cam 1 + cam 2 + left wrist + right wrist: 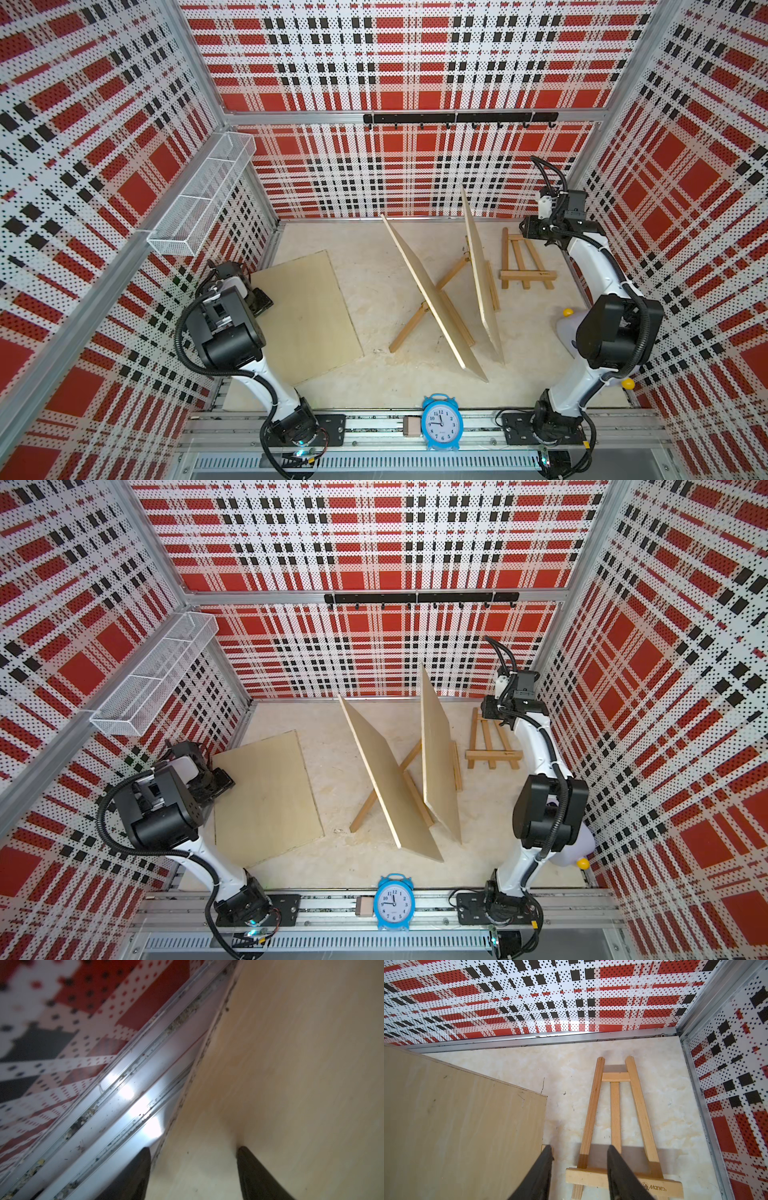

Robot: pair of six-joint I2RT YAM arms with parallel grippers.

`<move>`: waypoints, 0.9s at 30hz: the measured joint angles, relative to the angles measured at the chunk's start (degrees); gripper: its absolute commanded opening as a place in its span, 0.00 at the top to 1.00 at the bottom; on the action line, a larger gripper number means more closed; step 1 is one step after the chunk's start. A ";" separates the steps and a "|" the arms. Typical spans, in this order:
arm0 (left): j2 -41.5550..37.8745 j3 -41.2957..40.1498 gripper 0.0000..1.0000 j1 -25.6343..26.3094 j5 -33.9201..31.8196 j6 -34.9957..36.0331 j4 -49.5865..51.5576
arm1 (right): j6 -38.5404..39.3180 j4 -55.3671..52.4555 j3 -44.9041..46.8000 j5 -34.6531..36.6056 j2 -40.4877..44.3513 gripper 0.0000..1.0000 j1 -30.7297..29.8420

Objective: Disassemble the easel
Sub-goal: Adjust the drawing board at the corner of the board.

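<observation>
Two claws, both spread and holding nothing. We find the left gripper (193, 1148) at the edge of the flat pale plywood board (307, 316), beside the aluminium wall rail (124, 1095). The right gripper (579, 1146) hovers over the folded light wooden easel (615, 1109) lying flat in the far right corner, hemmed in by a leaning plywood board (482, 274). Bare beige tabletop (374, 266) lies open between the flat board and a second leaning board (431, 299).

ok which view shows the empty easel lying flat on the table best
The right wrist view: the flat easel fills much of the frame, with its legs, crossbars and printed ledge clear. Both top views show it only small. The left wrist view misses it.
</observation>
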State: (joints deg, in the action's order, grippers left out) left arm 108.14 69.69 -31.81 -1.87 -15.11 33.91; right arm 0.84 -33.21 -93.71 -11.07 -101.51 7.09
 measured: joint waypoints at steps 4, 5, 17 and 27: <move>2.69 3.63 0.33 3.15 -0.72 -0.44 -0.24 | 0.15 -0.52 0.72 0.59 0.42 0.54 0.00; 3.28 4.37 0.33 3.93 -0.70 -0.72 -0.28 | 0.26 -0.70 0.85 0.79 0.59 0.54 0.00; 9.01 12.33 0.34 9.73 0.24 -3.80 -0.22 | 1.36 -1.68 1.92 1.77 2.82 0.54 0.00; 11.28 16.70 0.35 11.82 3.17 -5.60 0.20 | 1.53 -2.12 2.84 1.70 3.04 0.54 0.00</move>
State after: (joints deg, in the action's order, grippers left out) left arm 119.42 86.39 -19.99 1.30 -20.71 34.11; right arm 2.37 -35.33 -90.87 -9.37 -98.48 7.09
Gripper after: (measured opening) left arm 0.655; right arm 0.460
